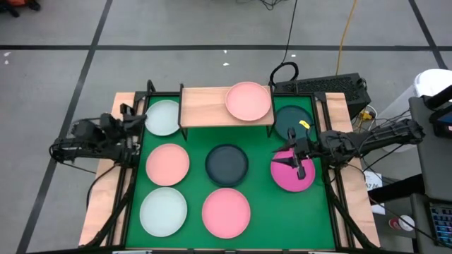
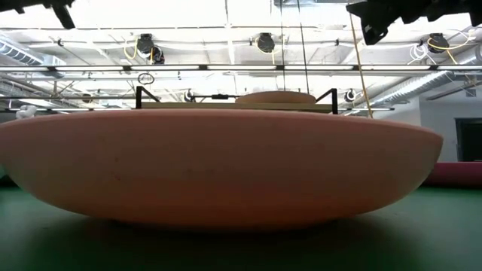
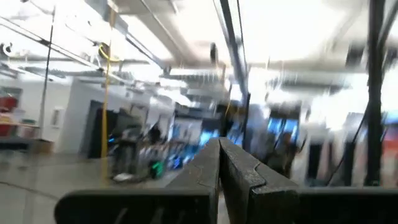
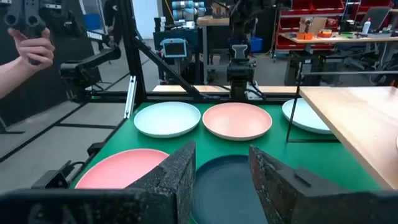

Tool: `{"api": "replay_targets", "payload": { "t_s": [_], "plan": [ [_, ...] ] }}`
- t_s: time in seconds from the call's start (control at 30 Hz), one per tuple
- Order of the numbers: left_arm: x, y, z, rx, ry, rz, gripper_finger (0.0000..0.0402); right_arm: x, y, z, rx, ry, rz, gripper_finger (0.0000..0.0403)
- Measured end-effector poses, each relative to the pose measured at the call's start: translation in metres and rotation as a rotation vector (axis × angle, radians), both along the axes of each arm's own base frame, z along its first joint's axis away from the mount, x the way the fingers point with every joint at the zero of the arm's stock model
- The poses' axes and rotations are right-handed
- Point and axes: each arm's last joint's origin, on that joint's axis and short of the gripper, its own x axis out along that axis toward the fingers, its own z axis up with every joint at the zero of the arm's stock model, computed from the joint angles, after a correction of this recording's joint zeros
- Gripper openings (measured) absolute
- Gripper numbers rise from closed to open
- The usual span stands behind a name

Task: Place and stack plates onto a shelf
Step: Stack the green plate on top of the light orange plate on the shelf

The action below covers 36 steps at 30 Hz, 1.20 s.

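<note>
In the high view the shelf stands at the table's far edge with a salmon pink plate on its right half. On the green mat lie two pale mint plates, a salmon plate, a pink plate, two dark teal plates and a magenta plate. My right gripper is open above the magenta plate, pointing toward the table's left. My left gripper is shut at the table's left edge, beside the far mint plate.
The mat has raised black rails along its sides. The shelf's left half is bare board. A keyboard-like box and cables lie behind the table's far right corner. A person's hand shows beyond the table's near side.
</note>
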Motion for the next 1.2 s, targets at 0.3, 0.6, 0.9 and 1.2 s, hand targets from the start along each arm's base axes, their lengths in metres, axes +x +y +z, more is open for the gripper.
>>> {"api": "replay_targets", "payload": {
  "t_s": [0.3,0.6,0.9,1.2],
  "plan": [
    [-0.007,0.001,0.01,-0.034,-0.13,-0.009,0.0012,0.0,0.0,0.001,0.001,-0.014,0.003,0.013],
    [-0.004,-0.001,0.01,-0.029,-0.126,-0.058,0.0012,0.0,0.001,0.001,0.003,-0.014,0.013,0.013],
    [0.065,-0.006,0.03,-0.004,0.22,-0.065,0.0012,0.0,0.003,0.001,-0.021,-0.018,0.028,0.013],
    [0.152,-0.035,0.048,-0.021,0.859,-0.111,0.0012,0.0,0.003,0.001,-0.023,-0.017,0.028,0.013]
  ]
}}
